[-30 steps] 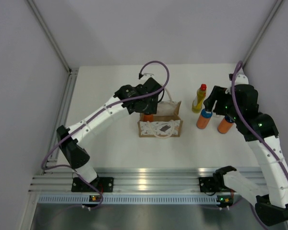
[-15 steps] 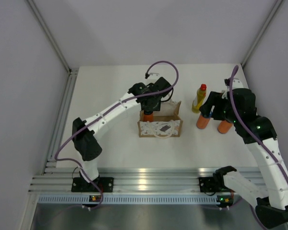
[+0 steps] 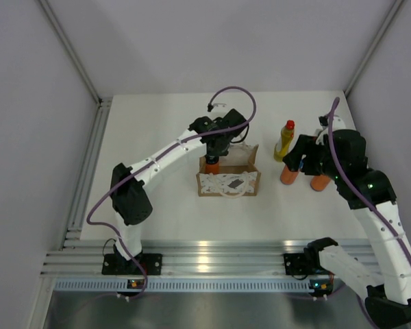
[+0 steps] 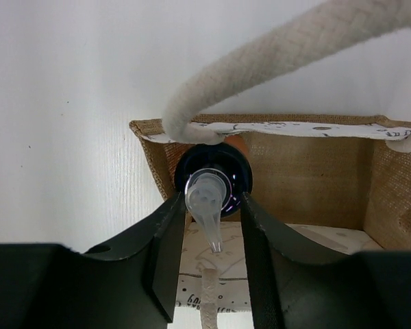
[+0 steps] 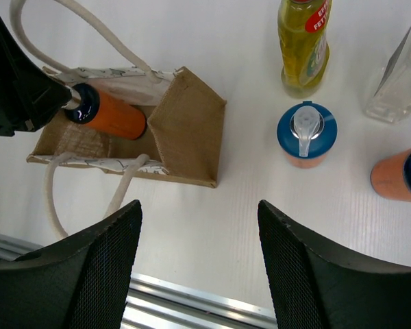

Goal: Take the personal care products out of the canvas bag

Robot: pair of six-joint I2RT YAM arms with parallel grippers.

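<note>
White tabletop (image 3: 157,205) between pale grey walls, seen from above. At the centre of the overhead view: small boxy tan canvas bag (image 3: 228,182) with cream rope handles (image 4: 274,65), standing with its mouth open. Inside, at its left end, cap upward: orange bottle with dark blue pump cap (image 4: 212,179), not yet lifted out.

Just changed, within the last second: left gripper (image 4: 213,203) brought in over that cap, black fingers narrowed from wide apart to a slim gap. Now flanking the cap and its clear spout on both sides. Firm clamp or mere closeness: cannot tell from the wrist view.

Meaning for the task, as a judgement: grasp stage for this bottle, with a straight lift likely next. Possible snag on the rope handle beside the cap.

Already out on the table, right of the overhead view: slim yellow bottle with red cap (image 3: 285,140), second orange bottle (image 5: 305,133), third orange bottle (image 5: 397,175), clear whitish bottle (image 5: 397,75). Right gripper (image 5: 200,212) hovering near them, fingers well apart, holding nothing.
</note>
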